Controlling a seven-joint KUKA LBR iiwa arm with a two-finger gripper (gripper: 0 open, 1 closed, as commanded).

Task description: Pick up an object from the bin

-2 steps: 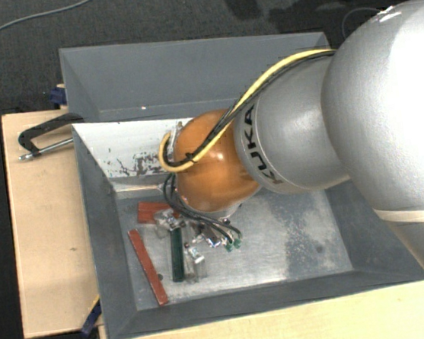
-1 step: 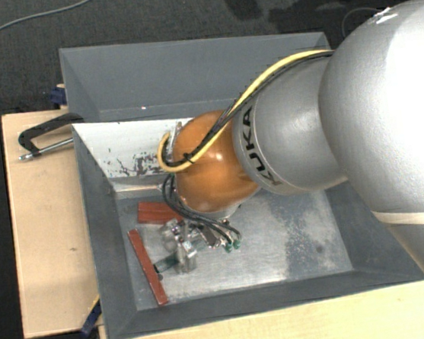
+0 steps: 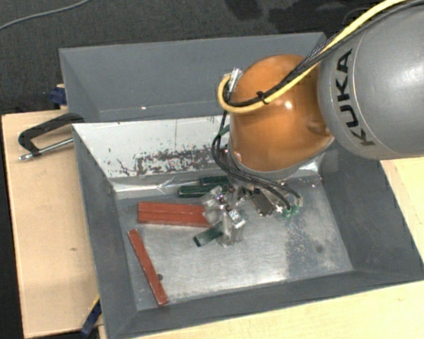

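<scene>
Where the grey arm (image 3: 393, 81) comes in from the right, it covers the right rear part of the bin (image 3: 183, 61), and its orange cover (image 3: 275, 119) hangs over the foot of the back wall with a yellow cable (image 3: 261, 100) looped across it. Below the cover the gripper (image 3: 229, 218) is down at the floor, a little right of the middle of the bin. Its metal parts are bunched together from this angle, so I cannot tell whether it is released or clenched, and nothing can be made out in its grasp. Left of it lies a flat red bar (image 3: 170, 212), roughly level across the view. The bar's right end reaches the gripper's left side, though I cannot tell if the two touch. A second bar (image 3: 147, 266), also red and thinner in look, lies well apart on the left of the floor, slanting from near the left wall down toward the front wall. A small green piece (image 3: 205, 239), dark and short, lies just beside the gripper's lower left, below the right end of the first bar, and is the thing closest to the tip. Another dark green strip (image 3: 203, 187) lies behind the first bar, near the back wall and just left of the cover.
</scene>
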